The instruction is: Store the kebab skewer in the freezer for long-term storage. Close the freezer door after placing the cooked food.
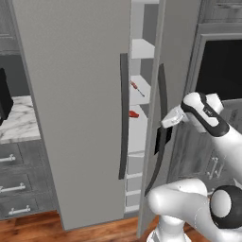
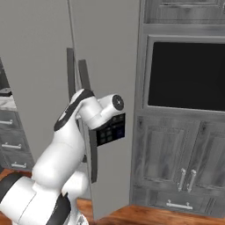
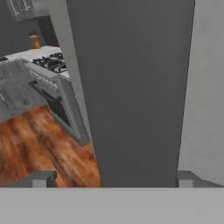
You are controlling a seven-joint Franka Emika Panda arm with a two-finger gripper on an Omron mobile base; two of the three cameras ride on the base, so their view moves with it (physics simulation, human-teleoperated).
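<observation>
The freezer door (image 1: pixel 179 47) stands ajar, its long dark handle (image 1: pixel 162 92) facing me. Through the gap I see the freezer's white shelves (image 1: pixel 142 48). The kebab skewer (image 1: pixel 137 88) lies on a middle shelf, a thin stick with red-orange chunks. One shelf lower sits a small rounded red lump (image 1: pixel 133 114). My gripper (image 1: pixel 162 139) is at the freezer door's edge, just above the handle's middle. In the hand view the gripper (image 3: pixel 114 179) is open, with a dark grey upright slab (image 3: pixel 131 87) close in front between its fingertips (image 3: pixel 43 179). The right base view shows the freezer door (image 2: pixel 114 44) with its black control panel (image 2: pixel 110 129).
The wider fridge door (image 1: pixel 75 94) is shut at the left, beside a marble counter (image 1: pixel 16 120) over grey drawers. A dark built-in oven (image 2: pixel 186 74) and grey cabinets (image 2: pixel 176 162) stand right of the freezer. A stove (image 3: pixel 50 63) and wooden floor (image 3: pixel 39 140) lie beyond.
</observation>
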